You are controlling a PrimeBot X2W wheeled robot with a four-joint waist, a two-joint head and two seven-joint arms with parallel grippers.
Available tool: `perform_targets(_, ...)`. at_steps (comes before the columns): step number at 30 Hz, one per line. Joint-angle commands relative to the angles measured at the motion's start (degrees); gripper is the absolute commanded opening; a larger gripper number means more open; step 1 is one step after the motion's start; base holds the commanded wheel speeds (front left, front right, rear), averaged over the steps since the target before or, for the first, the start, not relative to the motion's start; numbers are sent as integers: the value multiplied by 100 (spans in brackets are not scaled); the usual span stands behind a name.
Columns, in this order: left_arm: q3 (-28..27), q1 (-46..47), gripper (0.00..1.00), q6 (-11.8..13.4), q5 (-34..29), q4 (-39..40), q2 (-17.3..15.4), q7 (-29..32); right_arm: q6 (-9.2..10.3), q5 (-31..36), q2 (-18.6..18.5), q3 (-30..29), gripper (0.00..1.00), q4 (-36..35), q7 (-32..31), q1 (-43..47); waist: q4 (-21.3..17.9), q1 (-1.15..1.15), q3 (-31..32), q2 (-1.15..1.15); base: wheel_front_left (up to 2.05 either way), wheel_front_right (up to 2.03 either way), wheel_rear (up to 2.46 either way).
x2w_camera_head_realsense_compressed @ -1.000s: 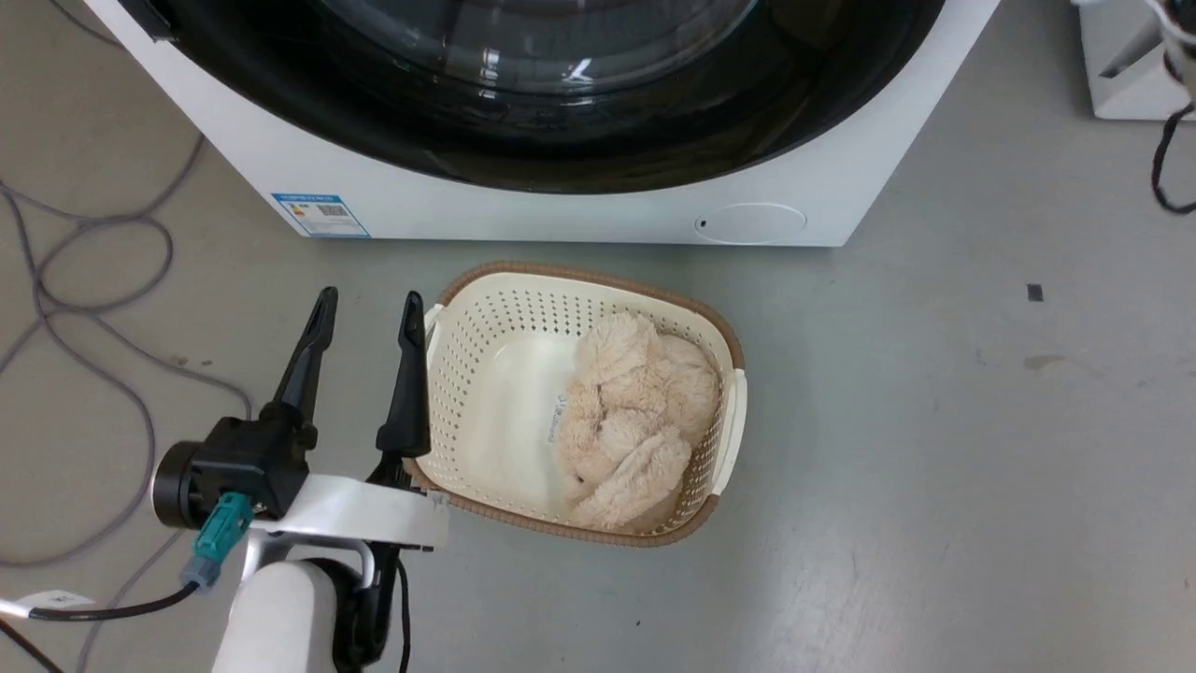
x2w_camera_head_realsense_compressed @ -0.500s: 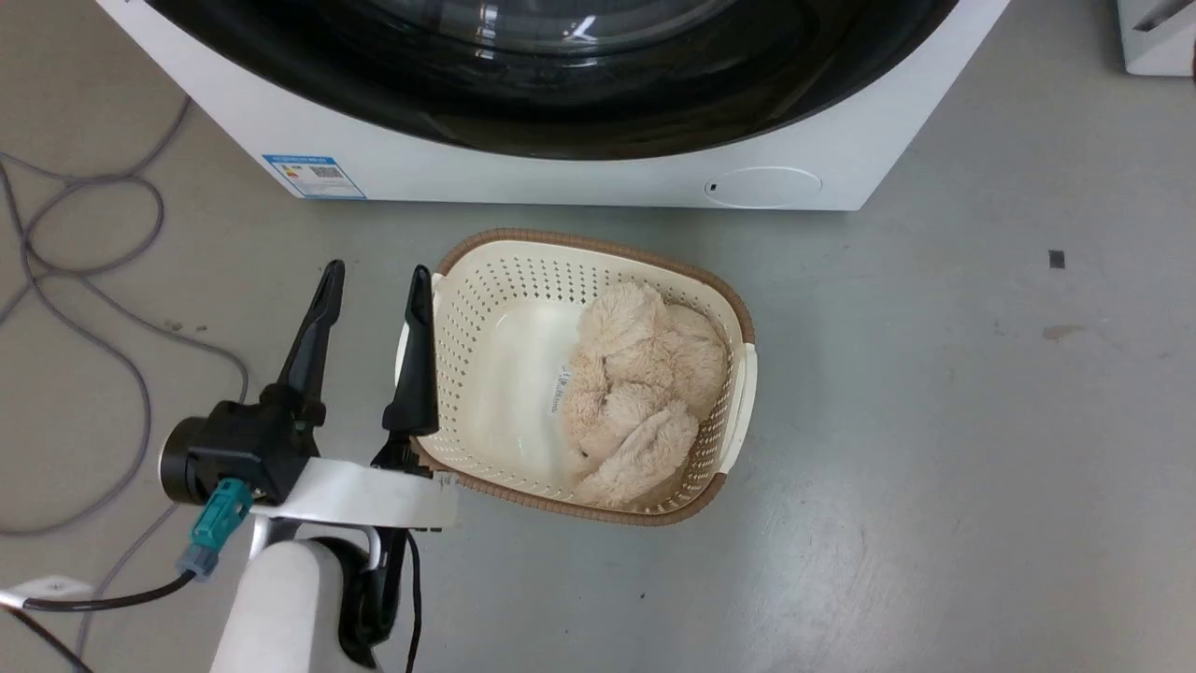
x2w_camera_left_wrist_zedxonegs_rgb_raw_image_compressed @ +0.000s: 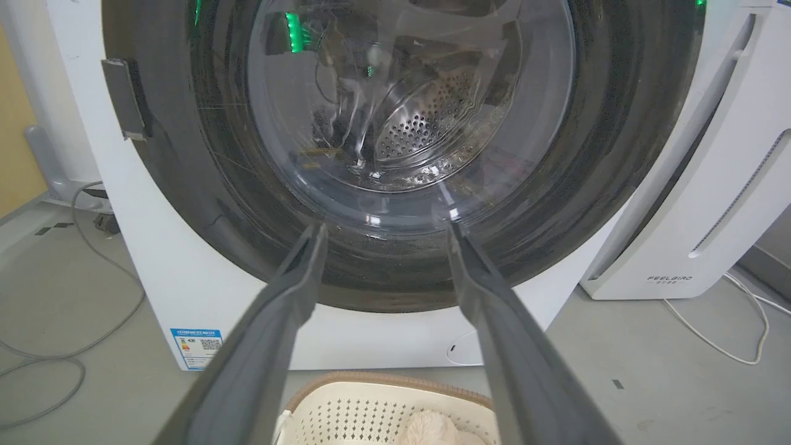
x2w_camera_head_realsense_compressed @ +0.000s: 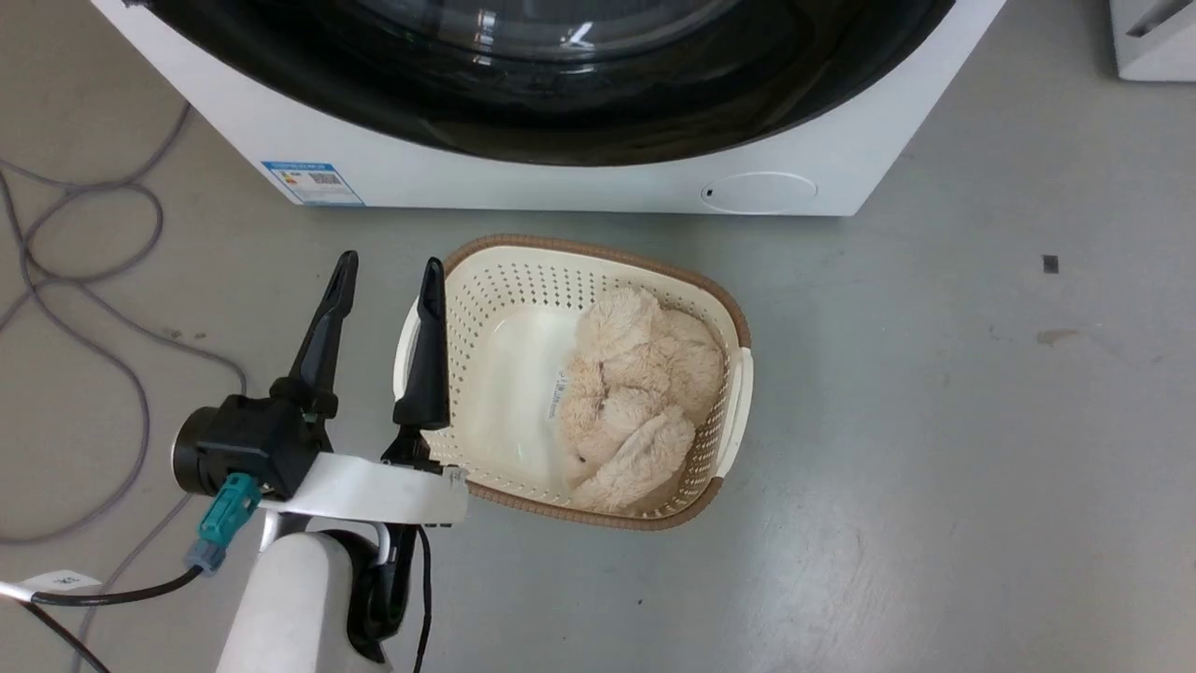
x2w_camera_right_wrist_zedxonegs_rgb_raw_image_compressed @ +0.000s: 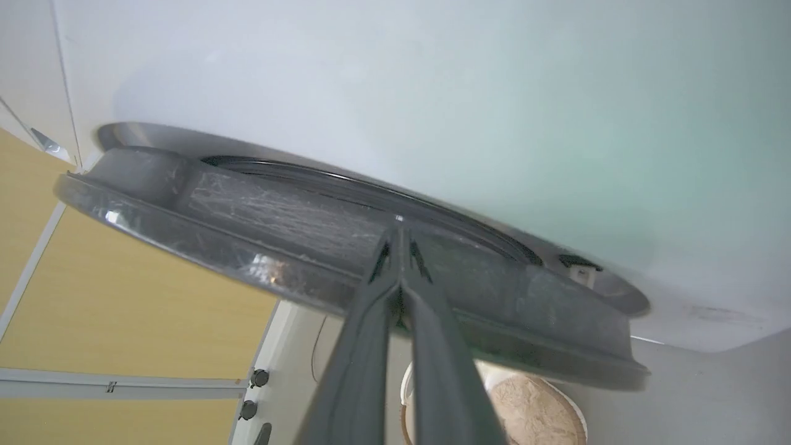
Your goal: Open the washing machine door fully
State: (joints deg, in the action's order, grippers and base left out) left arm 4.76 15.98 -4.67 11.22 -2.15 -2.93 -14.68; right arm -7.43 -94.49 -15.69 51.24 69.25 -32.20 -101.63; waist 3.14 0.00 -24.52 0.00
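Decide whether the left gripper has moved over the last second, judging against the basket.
Yes. Against the basket, the left gripper has shifted right and forward toward the washing machine; one finger now overlaps the basket's rim.

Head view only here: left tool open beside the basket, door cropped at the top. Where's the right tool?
Observer: In the right wrist view, the right tool is shut, with its tips against the door at its outer rim.
Operator: Any handle on that door?
Observer: The left wrist view shows a small tab on the rim, at that view's left.
Operator: What's inside?
Observer: The left wrist view shows a perforated steel drum. Reflections hide the rest.
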Motion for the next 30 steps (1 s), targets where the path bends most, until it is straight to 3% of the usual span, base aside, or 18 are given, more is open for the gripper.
perform_targets(1,8,29,100,28,21,-7,4,-31,-6,-66,-38,9,0,-69,-91,183,-13,0,34,0,0,0,0)
perform_targets(17,70,-28,100,59,40,-95,5,-31,-6,-297,-285,-30,0,-767,-727,869,-37,0,155,0,0,0,0)
perform_targets(30,160,-335,100,94,-69,-412,5,-32,-6,-672,-485,-18,0,-1547,-1134,2131,39,0,910,0,0,0,0)
